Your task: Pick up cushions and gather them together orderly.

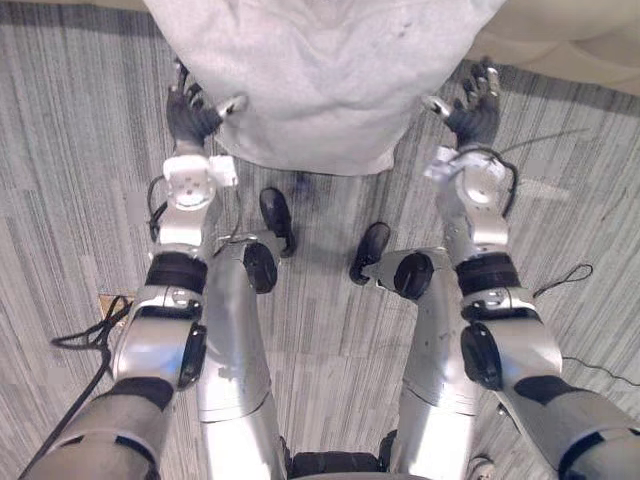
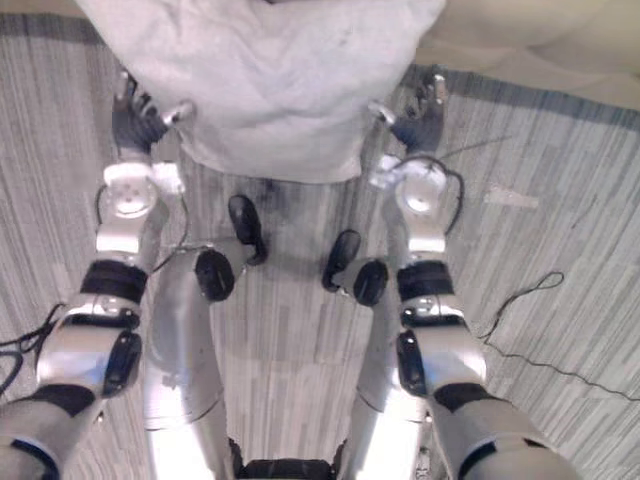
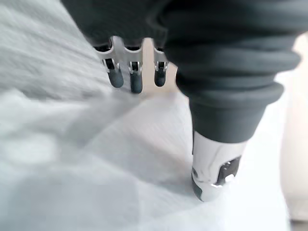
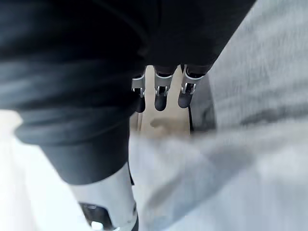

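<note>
At the carpet's far edge, the pale grey cushion sits between the left hand and right hand, whose straight fingers and thumbs are moving in at its sides. It looks soft, light and bulky, so it likely wants an even squeeze on opposite edges.

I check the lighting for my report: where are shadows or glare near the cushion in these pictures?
Left eye view: the grey cushion throws a soft shadow on the carpet below its near edge. Left wrist view: a small glint on the thumb of the left hand. Right wrist view: the right hand is mostly in shade.
</note>
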`<state>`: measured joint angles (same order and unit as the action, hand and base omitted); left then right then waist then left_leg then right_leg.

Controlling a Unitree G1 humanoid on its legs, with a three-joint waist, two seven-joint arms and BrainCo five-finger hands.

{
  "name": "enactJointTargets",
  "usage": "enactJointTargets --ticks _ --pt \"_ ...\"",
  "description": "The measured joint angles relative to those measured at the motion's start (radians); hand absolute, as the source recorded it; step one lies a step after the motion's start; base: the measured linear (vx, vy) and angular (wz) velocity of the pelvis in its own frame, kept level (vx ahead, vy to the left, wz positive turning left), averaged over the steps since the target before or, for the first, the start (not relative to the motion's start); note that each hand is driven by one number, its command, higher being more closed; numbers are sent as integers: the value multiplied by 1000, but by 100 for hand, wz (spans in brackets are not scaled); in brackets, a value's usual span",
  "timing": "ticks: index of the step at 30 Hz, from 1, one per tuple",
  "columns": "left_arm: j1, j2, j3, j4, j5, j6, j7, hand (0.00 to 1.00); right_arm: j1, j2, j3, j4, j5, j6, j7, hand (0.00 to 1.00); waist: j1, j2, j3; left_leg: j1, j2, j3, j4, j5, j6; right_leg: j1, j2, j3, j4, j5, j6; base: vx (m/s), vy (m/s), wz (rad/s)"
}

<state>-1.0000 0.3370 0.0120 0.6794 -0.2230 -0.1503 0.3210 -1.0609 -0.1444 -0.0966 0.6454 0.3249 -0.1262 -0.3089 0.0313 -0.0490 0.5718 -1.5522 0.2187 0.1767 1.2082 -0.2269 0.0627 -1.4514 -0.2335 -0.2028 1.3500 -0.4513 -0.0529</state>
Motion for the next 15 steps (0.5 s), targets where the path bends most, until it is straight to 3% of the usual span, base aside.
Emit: enactJointTargets --ticks 1,5,10,15 --pt "-5 -7 0 0 -7 0 11 100 -18 18 8 0 1 0 -8 100 0 0 0 0 0 0 0 0 -1 0 0 0 -2 0 0 0 0 0" --pt "-12 -19 0 -15 -40 1 53 100 -49 63 15 2 16 8 -52 100 -2 0 0 0 0 1 -1 -1 -2 5 2 0 -9 1 1 0 0 0" --pt "-10 -15 1 -26 -56 5 95 100 -45 44 32 2 49 17 -59 100 -8 0 0 30 0 6 -6 -1 -2 27 7 7 -15 6 2 -30 -1 -3" --pt "18 -25 -5 -78 -64 5 110 100 12 25 102 -55 90 11 -63 100 -20 -3 -2 147 9 23 -64 1 -4 129 27 13 -80 28 8 -33 -16 -10"
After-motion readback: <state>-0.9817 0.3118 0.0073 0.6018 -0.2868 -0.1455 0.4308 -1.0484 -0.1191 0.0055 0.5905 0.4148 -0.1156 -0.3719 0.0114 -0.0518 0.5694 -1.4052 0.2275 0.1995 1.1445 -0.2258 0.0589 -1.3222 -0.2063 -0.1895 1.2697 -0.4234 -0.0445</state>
